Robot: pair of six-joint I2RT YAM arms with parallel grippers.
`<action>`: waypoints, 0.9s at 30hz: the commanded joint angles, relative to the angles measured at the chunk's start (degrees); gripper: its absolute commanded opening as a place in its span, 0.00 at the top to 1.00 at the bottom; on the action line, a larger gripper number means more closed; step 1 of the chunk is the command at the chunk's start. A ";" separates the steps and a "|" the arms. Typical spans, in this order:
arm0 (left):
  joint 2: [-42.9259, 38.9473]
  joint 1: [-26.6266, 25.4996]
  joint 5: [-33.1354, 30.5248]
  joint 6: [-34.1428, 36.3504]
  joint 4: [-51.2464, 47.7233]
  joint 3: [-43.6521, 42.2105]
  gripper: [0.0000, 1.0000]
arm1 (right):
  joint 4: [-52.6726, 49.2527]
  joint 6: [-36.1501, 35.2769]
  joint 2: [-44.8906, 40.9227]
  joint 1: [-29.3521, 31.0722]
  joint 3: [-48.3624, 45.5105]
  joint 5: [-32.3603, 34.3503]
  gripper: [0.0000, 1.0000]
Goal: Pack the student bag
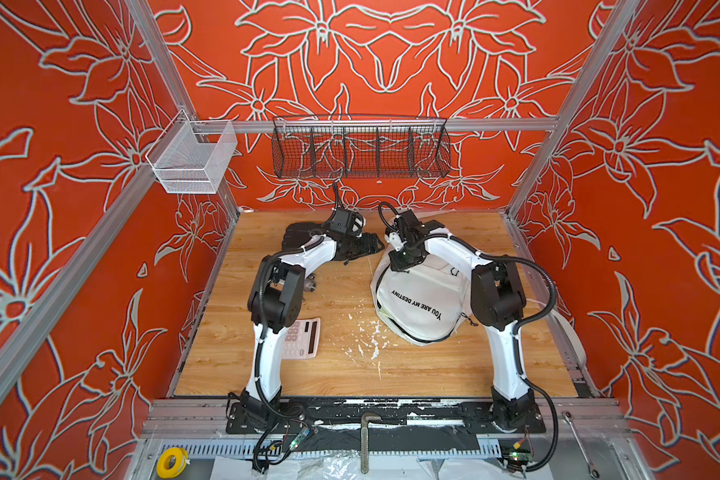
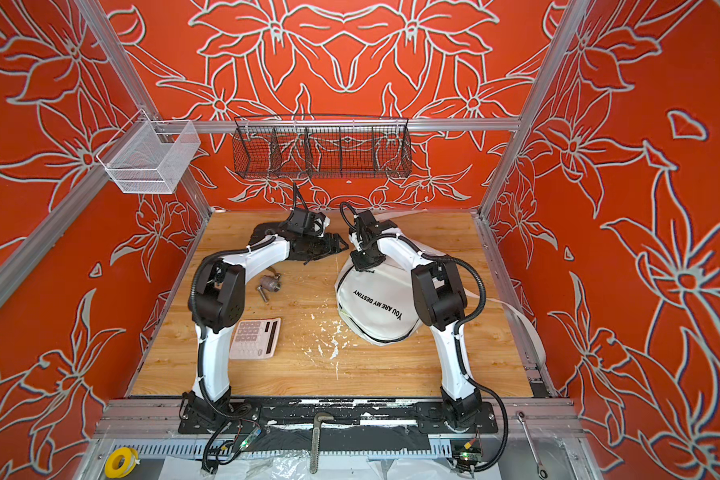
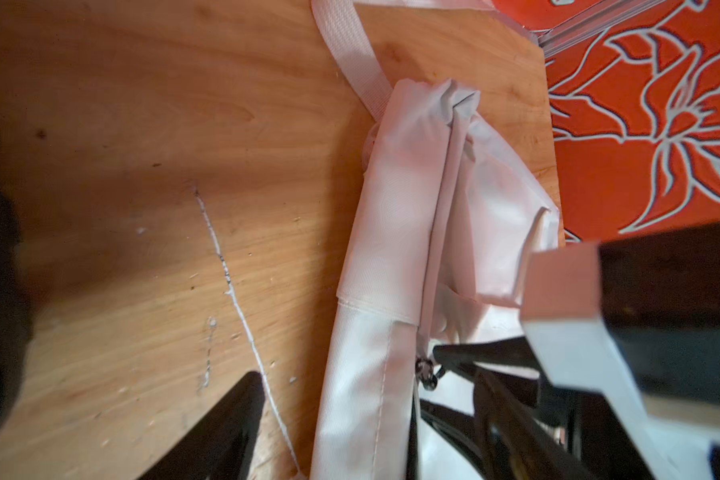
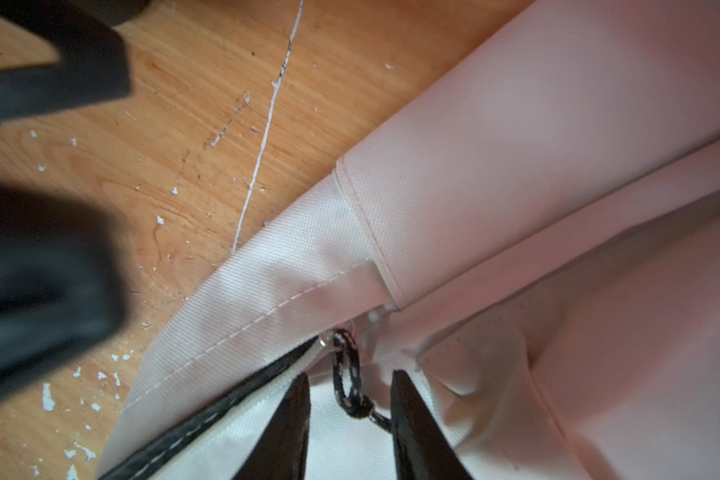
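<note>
The student bag [image 1: 416, 307] [image 2: 375, 307], white with black lettering, lies on the right of the wooden table in both top views. My right gripper [image 4: 352, 415] [image 1: 405, 261] is at the bag's far end. Its jaws stand open a little, either side of the black cord zipper pull [image 4: 346, 374], and the cord touches one finger. My left gripper [image 3: 360, 436] [image 1: 368, 245] is open wide just left of it. A white band of the bag's edge [image 3: 362, 395] lies between its fingers, which do not press on it. The zipper pull [image 3: 427, 374] shows beside that band.
A black case [image 1: 298, 232] lies at the back under the left arm. A calculator [image 2: 254, 338] and a metal fitting [image 2: 269, 284] sit on the left. White flecks [image 1: 366, 336] dot the table's middle. A black wire basket [image 1: 360, 151] and a white one [image 1: 192, 162] hang above.
</note>
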 commanded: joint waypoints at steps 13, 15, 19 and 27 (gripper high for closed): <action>11.45 -0.58 10.13 2.49 -8.65 11.53 0.02 | 2.67 -9.66 -2.09 0.54 -4.41 -5.41 1.00; 12.06 -0.62 13.01 1.44 -6.99 11.39 0.02 | 2.89 -11.00 -3.17 0.54 -5.12 -6.39 1.00; 13.13 -0.83 16.41 -1.23 -3.09 10.95 0.08 | 2.08 -13.03 -3.85 0.54 -4.95 -8.69 1.00; 14.44 -1.67 17.65 -2.65 -1.20 12.25 0.25 | 4.13 -17.01 -9.04 0.98 -8.10 -14.97 1.00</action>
